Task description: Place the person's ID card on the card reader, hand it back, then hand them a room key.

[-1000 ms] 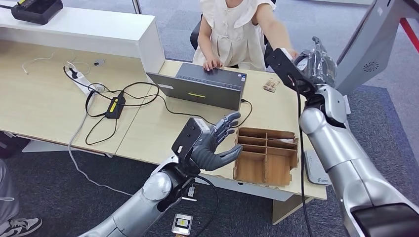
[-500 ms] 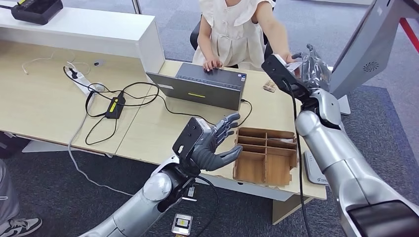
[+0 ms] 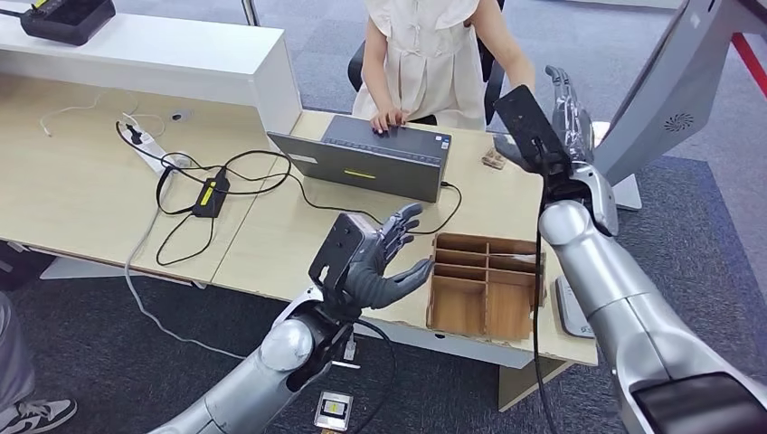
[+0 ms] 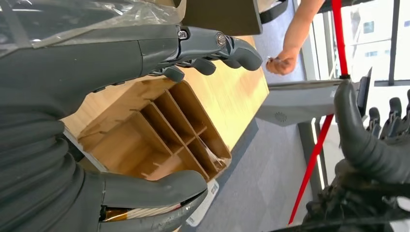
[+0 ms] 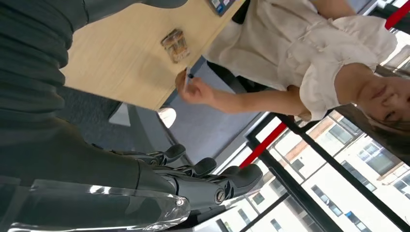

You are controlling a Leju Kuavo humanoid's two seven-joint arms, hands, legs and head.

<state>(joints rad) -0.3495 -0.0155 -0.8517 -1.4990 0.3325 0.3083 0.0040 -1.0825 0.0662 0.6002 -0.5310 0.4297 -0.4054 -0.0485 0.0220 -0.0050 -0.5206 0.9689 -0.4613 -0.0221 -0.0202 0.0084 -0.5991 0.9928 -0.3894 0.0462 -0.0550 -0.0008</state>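
A light wooden counter (image 3: 271, 235) runs across the middle of the head view. On it lie a grey laptop (image 3: 366, 163) at centre, a power strip (image 3: 149, 143) with tangled black cables (image 3: 213, 190) at left, a wooden compartment box (image 3: 487, 285) at lower right, and a small brown object (image 3: 494, 157) near the far edge. A white raised shelf (image 3: 163, 50) at upper left carries a black device (image 3: 68, 16).

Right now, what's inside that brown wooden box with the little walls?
The brown wooden divider box has mostly bare compartments. Something pale lies in the far right slot. The left hand hides a bit of its left edge.
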